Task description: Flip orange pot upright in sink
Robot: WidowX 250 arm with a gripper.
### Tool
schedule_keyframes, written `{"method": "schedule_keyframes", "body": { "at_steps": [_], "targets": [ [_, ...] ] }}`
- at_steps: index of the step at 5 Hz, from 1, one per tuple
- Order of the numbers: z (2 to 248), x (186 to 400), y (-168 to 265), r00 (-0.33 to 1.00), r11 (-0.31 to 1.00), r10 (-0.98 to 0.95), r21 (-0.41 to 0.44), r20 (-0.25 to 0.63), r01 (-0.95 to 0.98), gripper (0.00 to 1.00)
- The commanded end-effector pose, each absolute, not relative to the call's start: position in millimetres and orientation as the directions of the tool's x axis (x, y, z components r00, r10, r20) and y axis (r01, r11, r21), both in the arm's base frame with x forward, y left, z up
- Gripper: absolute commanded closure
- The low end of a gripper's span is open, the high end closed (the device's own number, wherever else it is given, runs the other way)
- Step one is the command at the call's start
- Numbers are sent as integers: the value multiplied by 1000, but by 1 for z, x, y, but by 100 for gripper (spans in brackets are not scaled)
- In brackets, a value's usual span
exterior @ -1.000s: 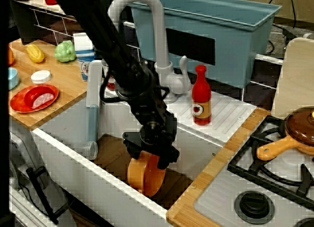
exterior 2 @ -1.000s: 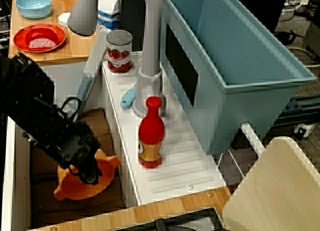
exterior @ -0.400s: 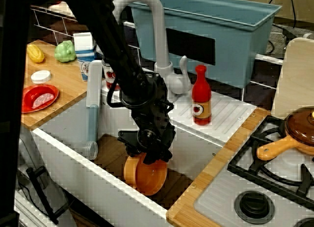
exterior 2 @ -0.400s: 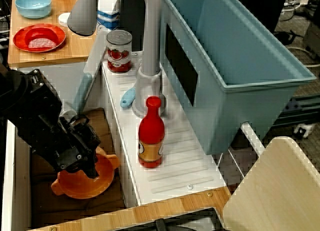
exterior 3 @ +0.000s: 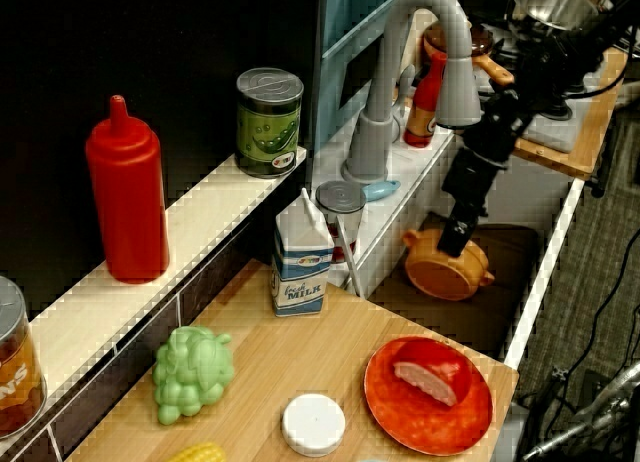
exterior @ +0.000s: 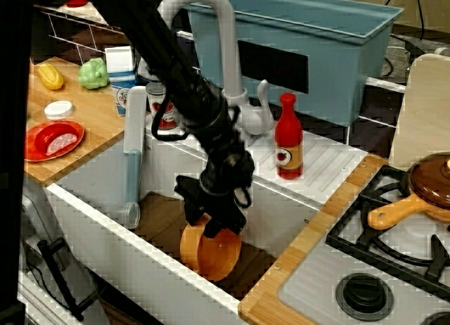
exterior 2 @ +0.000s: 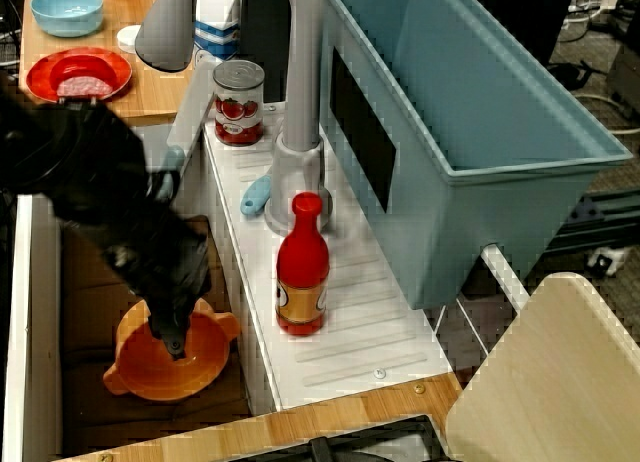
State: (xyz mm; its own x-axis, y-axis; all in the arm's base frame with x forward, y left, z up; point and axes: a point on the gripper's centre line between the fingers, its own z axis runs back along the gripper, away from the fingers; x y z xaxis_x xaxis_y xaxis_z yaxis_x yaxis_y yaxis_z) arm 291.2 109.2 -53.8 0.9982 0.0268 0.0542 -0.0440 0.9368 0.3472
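**Pot still tipped on its side, gripper at the rim**

Orange pot [exterior 2: 165,354] sits on the brown floor of the sink [exterior: 91,211], near the front right corner, opening visible in the overhead view; from the front view it looks tilted toward the camera, so not flat. Gripper [exterior 2: 172,344] reaches down into the pot's mouth, fingers narrow and set about the rim or inner wall. Whether it actually pinches the rim, cannot tell — black fingers blur together.

Step, as I judge it: partway through the flip, bringing the pot onto its base. Next move calls for levelling the pot, then spreading the fingers and lifting straight up so the rim isn't dragged and the pot doesn't tip.

Containers: pot looks empty inside. Sink holds only the pot, the arm and a white and blue utensil. Blue-grey tub [exterior 2: 480,102] behind the faucet [exterior: 211,29] shows nothing inside. Red plate [exterior 3: 430,397] holds a pinkish slice. Red bottle [exterior: 288,138] stands on the drainboard, apart from the sink.
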Motion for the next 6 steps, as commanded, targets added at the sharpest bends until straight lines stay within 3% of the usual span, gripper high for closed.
{"method": "schedule_keyframes", "body": {
  "at_steps": [1,2,3,4,6],
  "targets": [
    [11,303,122,958,967,-228,77,-174,244,100],
    [38,302,127,954,965,-253,23,-160,260,100],
    [41,307,132,964,975,-209,39,-167,218,100],
    [41,307,132,964,975,-209,39,-167,218,0],
    [41,307,132,964,975,-209,39,-167,218,0]
  ]
}}
